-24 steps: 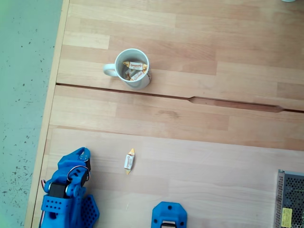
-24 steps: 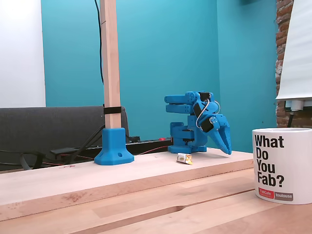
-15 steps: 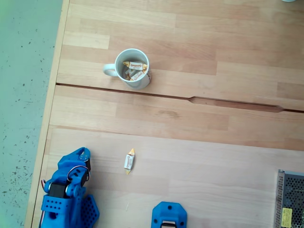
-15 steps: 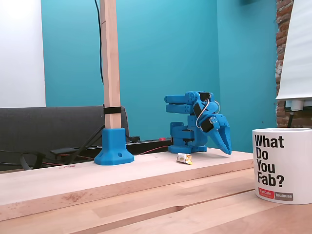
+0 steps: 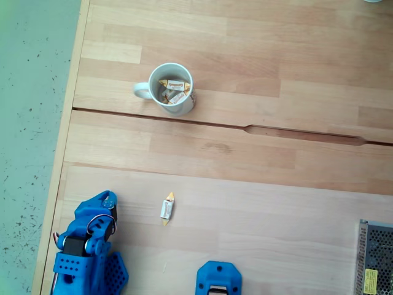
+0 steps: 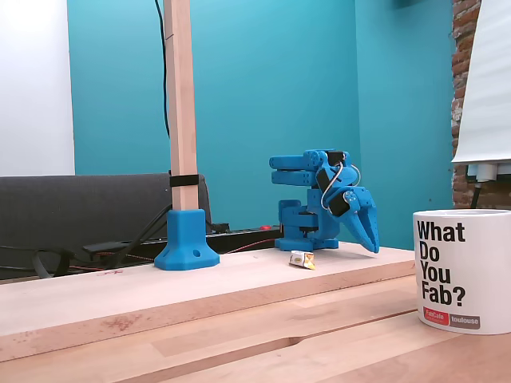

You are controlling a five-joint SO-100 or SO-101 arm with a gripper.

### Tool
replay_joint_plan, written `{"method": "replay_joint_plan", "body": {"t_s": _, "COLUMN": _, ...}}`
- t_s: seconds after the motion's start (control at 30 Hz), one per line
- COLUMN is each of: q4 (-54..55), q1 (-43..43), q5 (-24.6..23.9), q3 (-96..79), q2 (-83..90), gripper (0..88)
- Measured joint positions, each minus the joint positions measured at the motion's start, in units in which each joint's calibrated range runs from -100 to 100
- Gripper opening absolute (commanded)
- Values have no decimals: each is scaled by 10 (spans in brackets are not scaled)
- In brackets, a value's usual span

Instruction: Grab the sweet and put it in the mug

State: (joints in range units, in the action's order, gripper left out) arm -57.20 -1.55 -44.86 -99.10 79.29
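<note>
Gripper (image 6: pixel 369 242) hangs folded at the blue arm's base, tips pointing down just above the tabletop (image 6: pixel 239 279), fingers together and holding nothing as far as the side-on fixed view shows. From the top-down fixed view the gripper (image 5: pixel 108 198) sits at lower left, and its jaw gap cannot be judged there.

The sweet (image 5: pixel 167 208) lies flat on the tabletop (image 5: pixel 276 184), to the right of the gripper, not touching it; the side-on view shows it as a small wrapped lump (image 6: pixel 302 259) near the base.

The mug (image 5: pixel 172 88) stands upright well apart, handle to the left. Only the top-down view shows wrapped sweets inside; the side-on view shows the mug (image 6: pixel 461 271) with its "What Do You Fab?" print.

A blue post mount (image 6: pixel 186 243) stands left of the arm.
</note>
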Motion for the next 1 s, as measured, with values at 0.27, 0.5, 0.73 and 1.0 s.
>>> {"method": "replay_joint_plan", "body": {"t_s": 0.27, "q4": 0, "q1": 0, "q5": 0, "q3": 0, "q2": 0, "gripper": 12}}
{"method": "replay_joint_plan", "body": {"t_s": 0.5, "q4": 0, "q1": 0, "q5": 0, "q3": 0, "q2": 0, "gripper": 12}}
{"method": "replay_joint_plan", "body": {"t_s": 0.73, "q4": 0, "q1": 0, "q5": 0, "q3": 0, "q2": 0, "gripper": 12}}
{"method": "replay_joint_plan", "body": {"t_s": 1.0, "q4": 0, "q1": -1, "q5": -5, "q3": 0, "q2": 0, "gripper": 12}}
